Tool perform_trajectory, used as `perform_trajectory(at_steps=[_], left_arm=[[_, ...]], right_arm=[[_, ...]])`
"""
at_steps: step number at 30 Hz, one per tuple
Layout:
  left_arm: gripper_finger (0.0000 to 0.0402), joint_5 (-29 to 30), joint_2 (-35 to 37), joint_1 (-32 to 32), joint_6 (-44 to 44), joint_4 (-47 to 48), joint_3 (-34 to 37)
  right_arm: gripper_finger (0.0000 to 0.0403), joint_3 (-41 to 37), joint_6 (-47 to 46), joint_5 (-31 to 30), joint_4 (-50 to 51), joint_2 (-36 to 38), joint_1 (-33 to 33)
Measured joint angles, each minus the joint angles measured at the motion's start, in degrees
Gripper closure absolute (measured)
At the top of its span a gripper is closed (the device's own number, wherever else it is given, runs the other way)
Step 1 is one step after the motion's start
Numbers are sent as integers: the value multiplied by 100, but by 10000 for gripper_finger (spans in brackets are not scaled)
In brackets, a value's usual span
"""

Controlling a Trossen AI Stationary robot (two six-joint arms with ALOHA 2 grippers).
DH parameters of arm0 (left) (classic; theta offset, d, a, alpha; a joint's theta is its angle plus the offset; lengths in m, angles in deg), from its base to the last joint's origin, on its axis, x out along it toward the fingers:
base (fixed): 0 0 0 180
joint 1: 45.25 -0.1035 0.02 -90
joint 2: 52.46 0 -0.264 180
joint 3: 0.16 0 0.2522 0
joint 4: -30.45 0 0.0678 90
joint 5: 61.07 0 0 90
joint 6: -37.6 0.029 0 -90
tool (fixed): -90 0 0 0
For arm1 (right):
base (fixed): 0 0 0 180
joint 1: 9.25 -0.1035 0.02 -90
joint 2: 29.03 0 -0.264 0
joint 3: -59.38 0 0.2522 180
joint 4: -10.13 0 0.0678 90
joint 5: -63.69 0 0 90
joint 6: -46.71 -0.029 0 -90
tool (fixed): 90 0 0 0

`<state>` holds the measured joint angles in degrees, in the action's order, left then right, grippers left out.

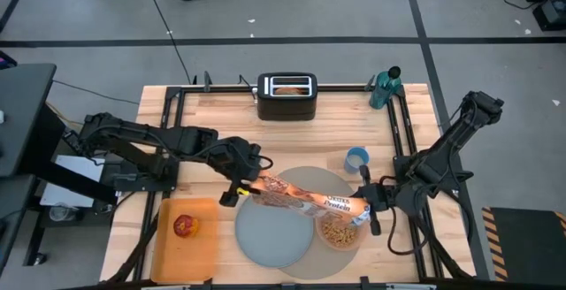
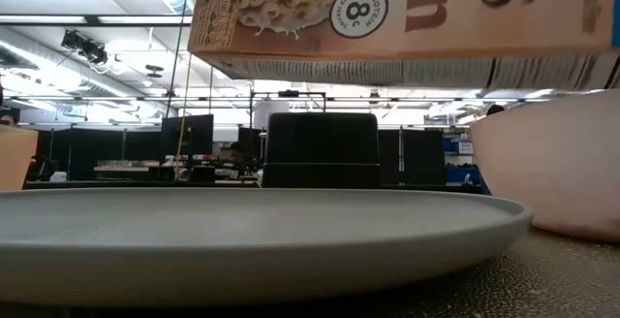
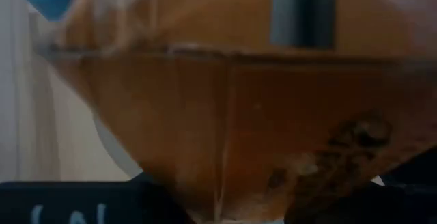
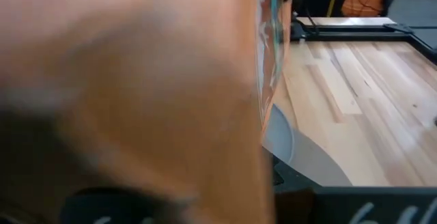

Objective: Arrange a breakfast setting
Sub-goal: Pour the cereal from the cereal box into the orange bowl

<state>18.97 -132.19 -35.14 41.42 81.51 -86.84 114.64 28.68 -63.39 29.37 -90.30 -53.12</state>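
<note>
An orange-brown cereal box (image 1: 305,200) lies on its side in the air over the grey plate (image 1: 265,237) and the pink bowl (image 1: 340,233), which holds brown cereal pieces. Both stand on the round grey-tan placemat (image 1: 309,177). My left gripper (image 1: 239,190) is shut on the box's left end and my right gripper (image 1: 370,207) on its right end. The red apple (image 1: 185,226) rests on the orange board (image 1: 190,246). A bagel half (image 1: 287,87) sticks out of the black toaster's slot. No spoon is in view. My left gripper pinches the cereal box's closed left end (image 3: 225,183) between its two fingers, coming at a slant from the table's left. The box is lifted clear of the plate and lies roughly level. My right gripper has the box's right end (image 4: 225,149) between its fingers, coming from the table's right. The box itself hides one finger, so the exact hold does not show. That end hangs above the pink bowl.
The black toaster (image 1: 287,97) stands at the far edge, middle. A green bottle (image 1: 386,87) stands at the far right and a blue cup (image 1: 356,158) beside the placemat's right side. In the low view the plate (image 2: 242,231) and bowl (image 2: 562,163) sit under the box (image 2: 407,17).
</note>
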Motion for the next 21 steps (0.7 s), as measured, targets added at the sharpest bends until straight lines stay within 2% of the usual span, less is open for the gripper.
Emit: perform_trajectory(at_steps=[4, 7, 10, 16, 21], left_arm=[[254, 15, 2, 4, -128, 266, -2], [249, 325, 0, 39, -332, 485, -2], [230, 731, -8, 146, -408, 657, -1], [183, 790, -28, 289, -788, 1297, 11], [167, 922, -2, 450, -965, 1443, 19]], right_arm=[[394, 331, 87, 358, 238, 0, 179], [394, 529, -127, 463, 626, 0, 315], [394, 563, -343, 583, 765, -5, 455], [394, 579, -545, 759, 767, -207, 522], [394, 579, -655, 873, 909, -290, 508]])
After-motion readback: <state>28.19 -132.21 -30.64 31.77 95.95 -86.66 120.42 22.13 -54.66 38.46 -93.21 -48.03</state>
